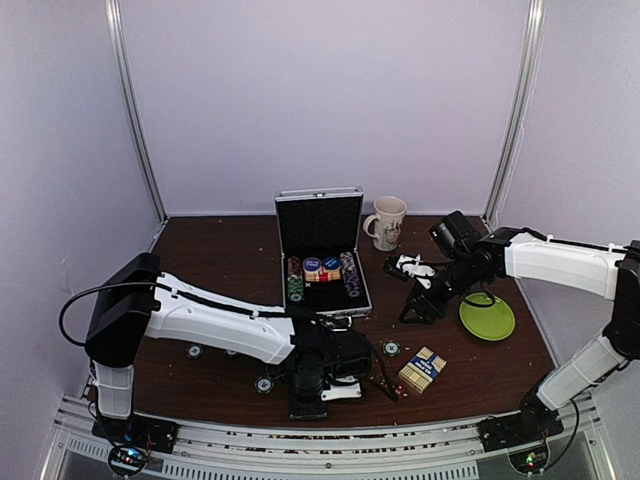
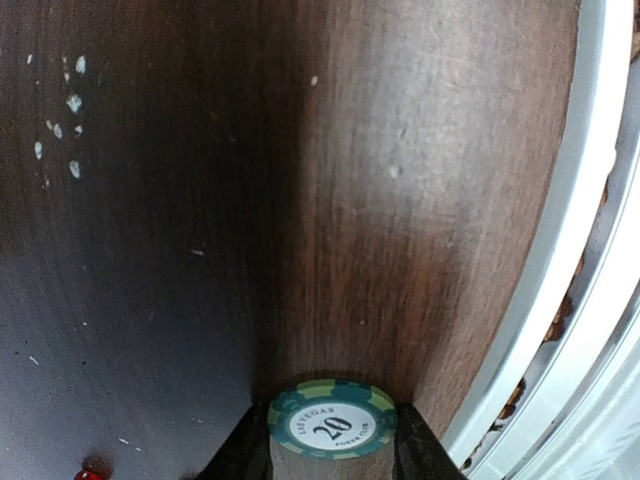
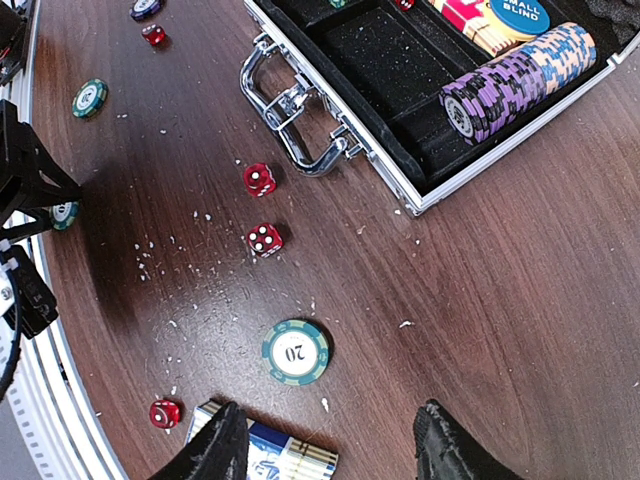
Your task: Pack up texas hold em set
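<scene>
Left gripper pinches a green poker chip; right gripper hangs spread, holding nothing.

The table is dark grained wood, dull and flecked with pale crumbs. The case has a bright metal rim, a polished chrome handle and matt black speckled lining. Near the case's handle, the dice are glossy translucent red plastic. The green poker chip looks smooth and satin.

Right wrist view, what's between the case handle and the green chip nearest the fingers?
A red die and a second die lie between the handle and that chip, seen in the right wrist view.
</scene>
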Controlling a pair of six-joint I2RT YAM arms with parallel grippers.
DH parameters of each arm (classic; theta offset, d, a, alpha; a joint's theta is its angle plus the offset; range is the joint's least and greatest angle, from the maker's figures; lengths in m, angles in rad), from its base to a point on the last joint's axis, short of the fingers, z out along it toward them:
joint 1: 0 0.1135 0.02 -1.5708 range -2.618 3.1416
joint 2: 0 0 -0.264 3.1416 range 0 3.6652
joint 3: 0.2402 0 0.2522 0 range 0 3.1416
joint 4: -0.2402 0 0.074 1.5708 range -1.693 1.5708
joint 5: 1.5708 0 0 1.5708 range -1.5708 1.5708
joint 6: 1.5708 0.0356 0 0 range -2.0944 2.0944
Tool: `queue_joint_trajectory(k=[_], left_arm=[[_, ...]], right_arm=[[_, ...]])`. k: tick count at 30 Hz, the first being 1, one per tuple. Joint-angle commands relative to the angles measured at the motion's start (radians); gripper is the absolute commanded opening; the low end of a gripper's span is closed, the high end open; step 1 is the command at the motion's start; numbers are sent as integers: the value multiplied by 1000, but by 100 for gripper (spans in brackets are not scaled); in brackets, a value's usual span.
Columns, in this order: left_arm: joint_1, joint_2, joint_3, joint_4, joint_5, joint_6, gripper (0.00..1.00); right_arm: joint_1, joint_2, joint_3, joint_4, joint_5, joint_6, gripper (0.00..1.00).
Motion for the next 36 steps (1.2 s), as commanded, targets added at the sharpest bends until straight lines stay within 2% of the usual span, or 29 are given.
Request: queue_joint_trajectory(k=[1, 10, 21, 29, 36], left_arm=[[-8, 48, -18, -14, 11, -2, 27], [-2, -14, -15, -28, -67, -15, 23], [140, -168, 15, -31, -113, -22, 24], [311, -186, 46, 131, -188, -118, 27], [398, -138, 126, 253, -312, -251, 27]], right_arm=[[-5, 0, 15, 0, -5, -7, 57], [-5, 0, 13, 0, -1, -5, 57], [-6, 5, 16, -3, -2, -4, 57], [-5, 12, 17, -3, 3, -4, 57], [-6, 12, 16, -4, 2, -6, 57]])
